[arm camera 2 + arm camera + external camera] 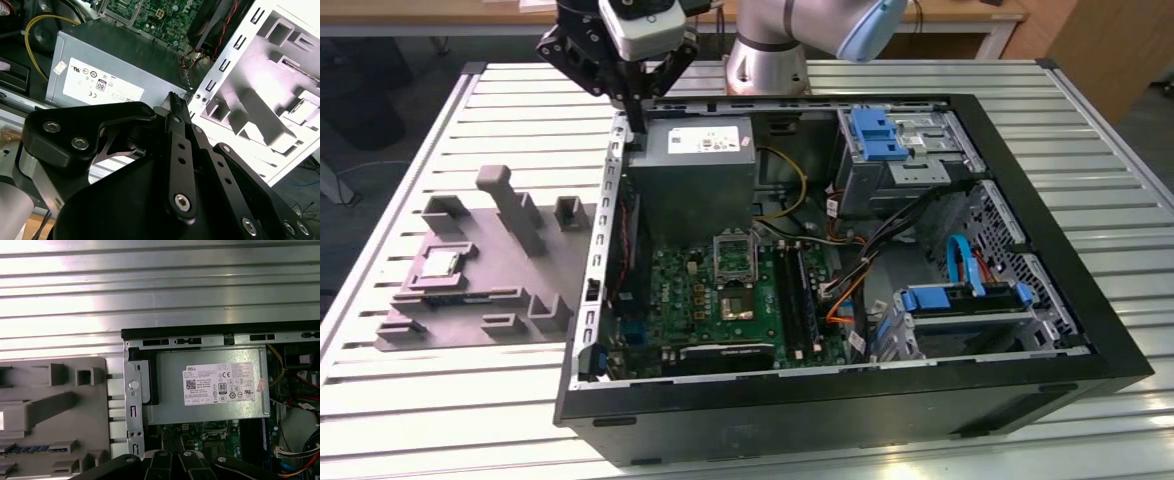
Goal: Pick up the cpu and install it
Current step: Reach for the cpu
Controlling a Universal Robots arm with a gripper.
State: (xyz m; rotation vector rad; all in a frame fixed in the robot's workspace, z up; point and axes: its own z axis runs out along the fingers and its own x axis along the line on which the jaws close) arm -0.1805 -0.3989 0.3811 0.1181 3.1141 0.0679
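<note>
Grey tray [467, 315] at the exterior view's left holds the cpu [443, 263], well apart from the gripper [631, 100], jaws together over the case [854, 420] wall, which a low sweep could strike.

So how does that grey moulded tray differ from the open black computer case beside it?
The tray is pale grey, low and small; the case is black, deep-walled and far bigger. The tray carries moulded blocks and the small square cpu; the case holds a green circuit board, a grey metal box and cables. Both lie flat, side by side, on the slatted table.
</note>
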